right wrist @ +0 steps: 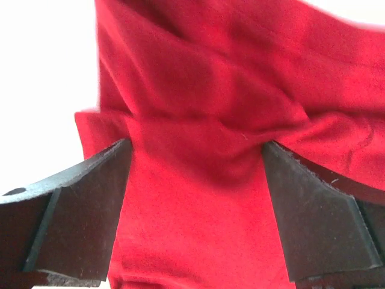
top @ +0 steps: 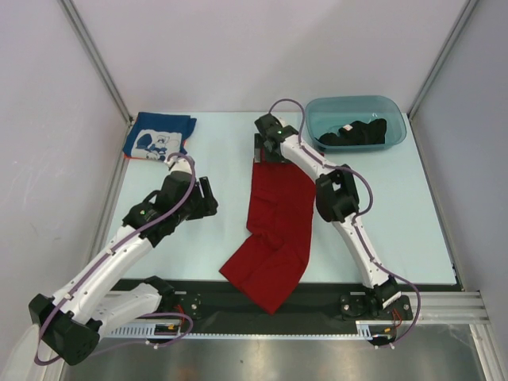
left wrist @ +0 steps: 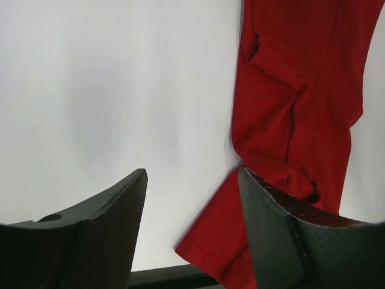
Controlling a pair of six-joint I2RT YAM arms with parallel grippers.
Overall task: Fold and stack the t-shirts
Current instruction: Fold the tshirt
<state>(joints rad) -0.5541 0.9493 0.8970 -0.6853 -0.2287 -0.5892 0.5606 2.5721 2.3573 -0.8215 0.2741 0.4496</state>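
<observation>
The red t-shirt [top: 278, 226] lies crumpled in a long strip down the middle of the table, and its near corner reaches the black front rail. My right gripper [top: 265, 152] is at its far end. In the right wrist view that gripper [right wrist: 195, 144] is open, with its jaws wide either side of the bunched red cloth [right wrist: 210, 72]. My left gripper [top: 209, 197] hovers left of the shirt, open and empty. The left wrist view shows this gripper [left wrist: 192, 171] over bare table, with the red cloth [left wrist: 295, 90] to its right. A blue t-shirt [top: 157, 136] sits folded at the back left. A black t-shirt [top: 357, 132] lies in the tub.
The teal plastic tub [top: 317, 107] stands at the back right corner. White walls and metal frame posts close in the pale table [top: 397, 214] on three sides. A black rail [top: 333, 295] runs along the front edge by the arm bases.
</observation>
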